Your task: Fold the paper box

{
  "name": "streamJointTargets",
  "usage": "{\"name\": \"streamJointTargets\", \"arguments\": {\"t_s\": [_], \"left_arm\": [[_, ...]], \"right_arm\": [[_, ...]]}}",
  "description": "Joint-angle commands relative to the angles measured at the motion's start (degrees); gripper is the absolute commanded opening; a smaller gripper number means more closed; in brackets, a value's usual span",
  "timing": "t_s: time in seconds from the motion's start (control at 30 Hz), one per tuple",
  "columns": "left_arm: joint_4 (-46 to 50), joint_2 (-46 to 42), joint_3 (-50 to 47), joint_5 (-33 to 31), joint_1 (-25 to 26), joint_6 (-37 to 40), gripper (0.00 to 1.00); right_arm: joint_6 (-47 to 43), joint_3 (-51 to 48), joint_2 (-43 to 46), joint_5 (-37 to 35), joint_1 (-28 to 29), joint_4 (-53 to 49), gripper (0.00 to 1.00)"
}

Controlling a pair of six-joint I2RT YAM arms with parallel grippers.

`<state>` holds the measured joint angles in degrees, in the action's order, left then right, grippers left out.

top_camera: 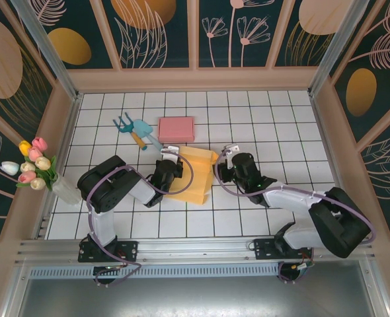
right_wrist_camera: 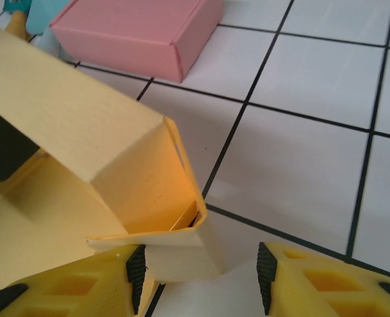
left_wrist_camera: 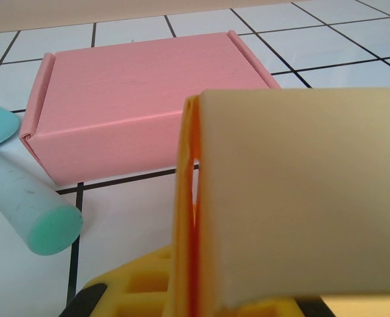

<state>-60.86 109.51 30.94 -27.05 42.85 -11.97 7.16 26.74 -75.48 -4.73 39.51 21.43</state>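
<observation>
The left gripper (top_camera: pixel 173 162) is mostly hidden. From above, the black wrist covers its fingers. In its own camera a cream-yellow wall of the paper box (top_camera: pixel 196 175) stands so close that it blocks the right half of the view, and only yellow finger (left_wrist_camera: pixel 139 287) bodies peek out at the bottom edge. That wall rises from between them, so the gripper is closed tight on the upright panel at the box's left side. The right gripper (right_wrist_camera: pixel 198 277) is cut off at the bottom of its own view. Its two yellow fingers with black pads (right_wrist_camera: pixel 137 267) stand apart, and a folded corner flap of the box sits between them. The flap rests against the left pad, with bare tile between it and the other pad. The paper box lies half folded on the white tiled surface (top_camera: pixel 281 125) between the two grippers, one long panel raised like a ramp. What lies under that raised panel cannot be made out. There are two boxes. The second is a closed pink box (top_camera: pixel 176 129) just beyond the yellow one, apart from it, so nothing of its inside shows. Left of the pink box lie two small garden tools, a teal hand rake (top_camera: pixel 123 121) and a pale blue trowel (top_camera: pixel 144 127), close together but easy to tell apart. A clear vase (top_camera: pixel 67 191) at the left wall holds a bunch of tulips (top_camera: pixel 35 162), too bunched to count.
</observation>
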Motion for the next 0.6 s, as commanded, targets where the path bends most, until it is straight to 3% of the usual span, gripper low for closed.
{"name": "streamJointTargets", "arguments": {"t_s": [0.0, 0.27, 0.57], "left_arm": [[6.9, 2.4, -1.06, 3.15, 0.52, 0.85, 0.0], [6.9, 2.36, -1.05, 3.19, 0.46, 0.89, 0.0], [6.63, 2.23, -1.36, 3.32, 0.44, 0.89, 0.0]], "right_arm": [[-2.14, 1.82, -1.73, 3.64, 0.04, 3.36, 0.51], [-2.07, 1.3, -3.38, 7.75, 0.11, 7.4, 0.5], [-1.23, 0.12, -6.42, -0.6, 0.13, 13.83, 0.49]]}}
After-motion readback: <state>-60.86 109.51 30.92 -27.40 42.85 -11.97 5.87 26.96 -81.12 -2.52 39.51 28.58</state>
